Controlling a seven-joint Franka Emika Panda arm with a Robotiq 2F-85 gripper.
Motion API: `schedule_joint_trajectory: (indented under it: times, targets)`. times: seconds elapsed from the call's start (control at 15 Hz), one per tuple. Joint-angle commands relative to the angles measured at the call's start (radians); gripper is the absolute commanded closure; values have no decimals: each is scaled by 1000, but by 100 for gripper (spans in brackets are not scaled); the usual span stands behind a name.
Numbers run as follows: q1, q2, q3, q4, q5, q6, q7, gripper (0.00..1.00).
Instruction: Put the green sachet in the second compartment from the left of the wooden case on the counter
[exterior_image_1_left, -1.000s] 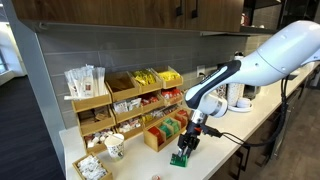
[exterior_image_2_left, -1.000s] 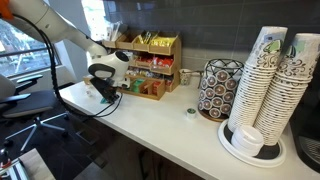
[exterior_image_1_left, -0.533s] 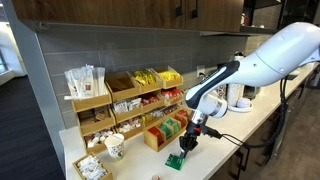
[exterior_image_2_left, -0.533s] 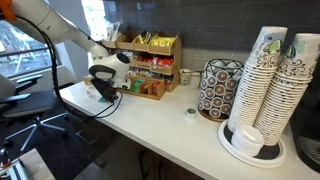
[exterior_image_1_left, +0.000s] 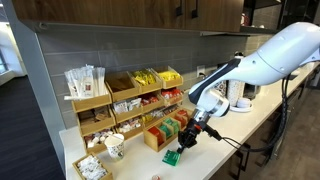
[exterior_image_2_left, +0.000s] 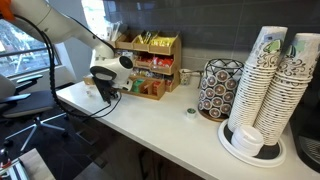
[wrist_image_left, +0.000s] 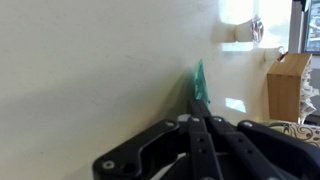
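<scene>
In the wrist view my gripper (wrist_image_left: 200, 108) is shut on the green sachet (wrist_image_left: 199, 82), which sticks out edge-on past the fingertips above the pale counter (wrist_image_left: 90, 70). In an exterior view the green sachet (exterior_image_1_left: 172, 157) hangs tilted below the gripper (exterior_image_1_left: 186, 142), just over the counter (exterior_image_1_left: 215, 150). It is in front of the wooden case (exterior_image_1_left: 165, 133), a low box whose slots hold coloured sachets. The case's second compartment (exterior_image_1_left: 160, 130) holds green sachets. In the exterior view from the counter's far end the gripper (exterior_image_2_left: 103, 95) hides the sachet, left of the wooden case (exterior_image_2_left: 150, 88).
A taller tiered wooden rack (exterior_image_1_left: 125, 95) of packets stands behind the case against the wall. A paper cup (exterior_image_1_left: 115, 147) and a pale tray (exterior_image_1_left: 90, 167) of white packets sit near one end. A patterned holder (exterior_image_2_left: 216, 88) and stacked cups (exterior_image_2_left: 265, 90) fill the other end.
The jaws have closed on the green sachet. It has come up off the counter and shifted a little, hanging tilted from the fingertips.
</scene>
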Motion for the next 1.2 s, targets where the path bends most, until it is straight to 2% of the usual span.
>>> schedule_joint_trajectory:
  times: [0.0, 0.67, 1.0, 1.13]
  targets:
    - [4, -47, -17, -33, 55, 8, -12, 100]
    - [42, -210, -27, -75, 10, 62, 84, 100]
    - [56, -240, -30, -67, 51, 103, 174, 100]
    - [53, -222, -33, -43, 28, 77, 156, 99]
